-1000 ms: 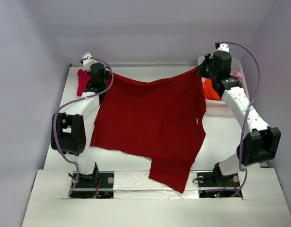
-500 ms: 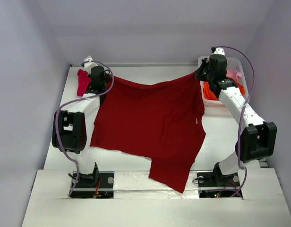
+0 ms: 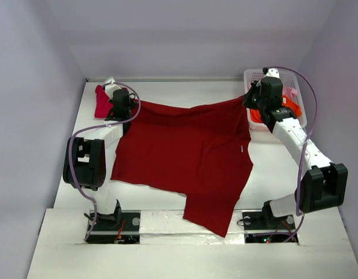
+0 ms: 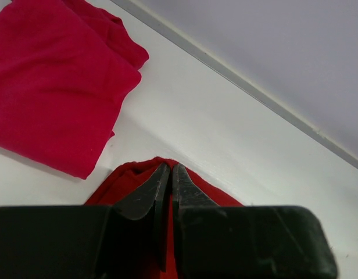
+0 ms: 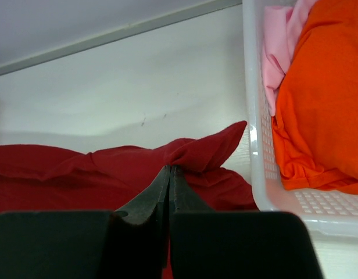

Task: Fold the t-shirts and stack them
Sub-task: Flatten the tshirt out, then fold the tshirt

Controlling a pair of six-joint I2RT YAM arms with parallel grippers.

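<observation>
One shirt is being worked right now: the dark red t-shirt [image 3: 185,151], spreading over the table [image 3: 272,168] on the near left of the white basket [image 3: 256,74]. At its nearest point, well away from the basket, a flap of the shirt is hanging over the table's front edge between the arm bases. Farther in, the body is lying mostly flat, with some rippling toward the far edge.

You are holding both far corners. Your right gripper [image 5: 169,170] is pinching a bunched corner with its jaws fully closed on the cloth, just beside the basket's wall. Your left gripper [image 4: 170,168] is clamping the opposite corner the same way, on the side far from the basket. Between them the far edge is sagging slightly.

Inside the basket, the orange t-shirt [image 5: 318,104] and the pale pink t-shirt [image 5: 278,40] are waiting. Across the table from it, the crimson-pink t-shirt [image 4: 45,87] is lying just beyond your left gripper.

This looks like the spreading step before the first fold. The next move seems to call for drawing both corners apart evenly and setting them down flat, while keeping the right corner off the basket and bringing the overhanging flap onto the table.
</observation>
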